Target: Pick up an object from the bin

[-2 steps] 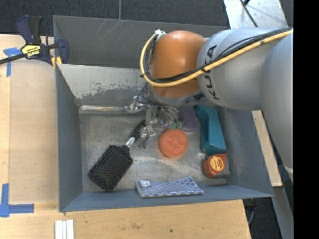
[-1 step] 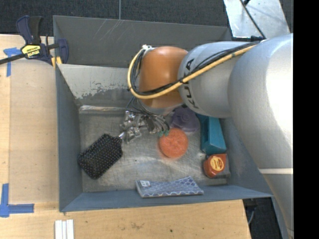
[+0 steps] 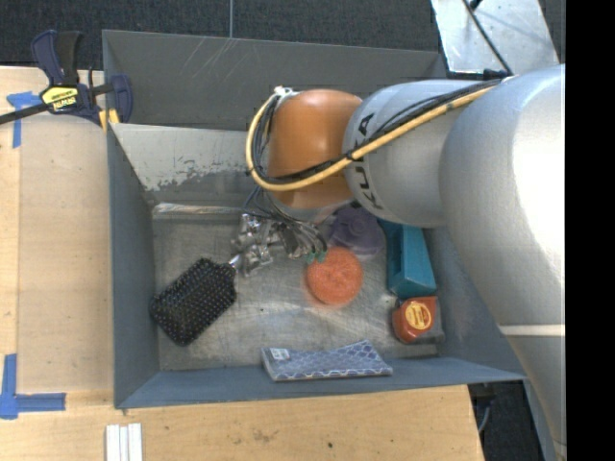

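Fingers first: you cannot tell from this view how far apart they stand, because the metal of the gripper (image 3: 258, 245) reads as 1 tangle below the orange wrist cover (image 3: 303, 157), and nothing visible sits between them. It hangs low over bare floor near the middle of the bin (image 3: 130, 257), with 2 candidates close by: the orange round ball (image 3: 334, 277) just beside it toward the view's right, and the black mesh pad (image 3: 192, 301) a little further off to the left. The ball looks the easier pick. A purple lump (image 3: 356, 229) lies just behind it, so centre over the ball's widest part and line the jaws up so that neither side comes down on the lump. Come straight down, close only once both sides flank the ball, and lift vertically. A round thing may roll from a glancing touch.
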Tool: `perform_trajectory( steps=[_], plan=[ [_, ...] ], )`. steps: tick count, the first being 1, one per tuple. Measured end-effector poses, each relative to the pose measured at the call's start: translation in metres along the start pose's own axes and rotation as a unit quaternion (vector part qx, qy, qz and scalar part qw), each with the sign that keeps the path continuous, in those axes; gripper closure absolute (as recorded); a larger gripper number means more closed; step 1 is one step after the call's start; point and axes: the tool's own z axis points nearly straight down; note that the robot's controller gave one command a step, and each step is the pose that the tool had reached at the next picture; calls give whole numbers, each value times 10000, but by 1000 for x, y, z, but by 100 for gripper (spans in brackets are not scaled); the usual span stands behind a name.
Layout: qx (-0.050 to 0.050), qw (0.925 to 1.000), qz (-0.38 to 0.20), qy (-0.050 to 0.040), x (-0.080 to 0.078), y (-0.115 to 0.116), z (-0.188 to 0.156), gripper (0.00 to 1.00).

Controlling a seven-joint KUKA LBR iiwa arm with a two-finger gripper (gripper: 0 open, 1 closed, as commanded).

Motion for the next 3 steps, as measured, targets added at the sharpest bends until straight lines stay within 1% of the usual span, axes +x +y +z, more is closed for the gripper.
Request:
perform_trajectory(
  steps=[1, 2, 3],
  plan=[
    [-3, 9999, 104, 103, -3, -6, -45, 100],
    [2, 9999, 109, 68, -9, -29, -94, 100],
    [4, 10000, -19, 62, -4, -12, -109, 100]
  ],
)
